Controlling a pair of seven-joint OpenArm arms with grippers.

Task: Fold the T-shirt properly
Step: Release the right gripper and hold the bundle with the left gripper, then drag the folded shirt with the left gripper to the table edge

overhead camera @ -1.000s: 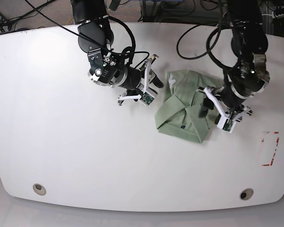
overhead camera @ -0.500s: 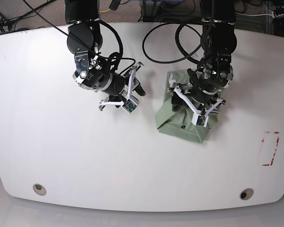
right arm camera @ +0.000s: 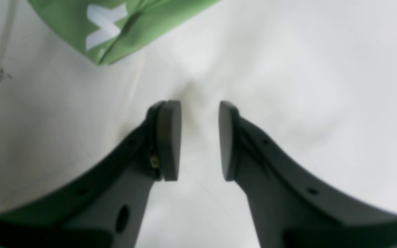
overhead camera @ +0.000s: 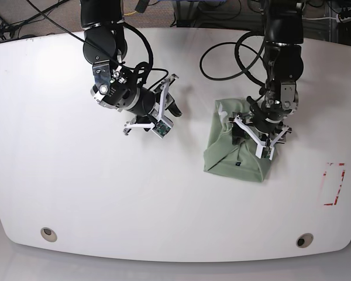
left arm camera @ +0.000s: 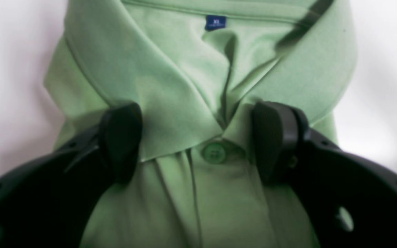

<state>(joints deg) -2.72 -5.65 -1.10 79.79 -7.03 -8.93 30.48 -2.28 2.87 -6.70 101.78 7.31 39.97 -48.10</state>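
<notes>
Here the shirt (overhead camera: 237,153) lies folded into a compact bundle on the white worktop (overhead camera: 76,193), right of centre in the base view, with its collar toward the near edge and a small dark tag (left arm camera: 215,22) showing inside the neck. The left tool (left arm camera: 198,144) sits directly over the collar area, its two black fingers (left arm camera: 121,137) spread wide to either side of the placket, with the top button (left arm camera: 214,152) and the collar points between them. The fingers appear to rest on or just above the fabric; the blurred wrist view does not show which. Nothing is pinched between them.

The right tool (right arm camera: 199,139) hangs over bare worktop, well apart from the bundle in the base view (overhead camera: 164,114). Its flat pads (right arm camera: 169,139) stand a narrow gap apart with nothing between them. At the top left of its wrist view a corner of the shirt (right arm camera: 115,24) shows, bearing the white logo (right arm camera: 105,24), clear of the pads.

Near the worktop's right edge sits a red rectangular marking (overhead camera: 333,184), and two round fittings (overhead camera: 47,234) lie along the near edge.
</notes>
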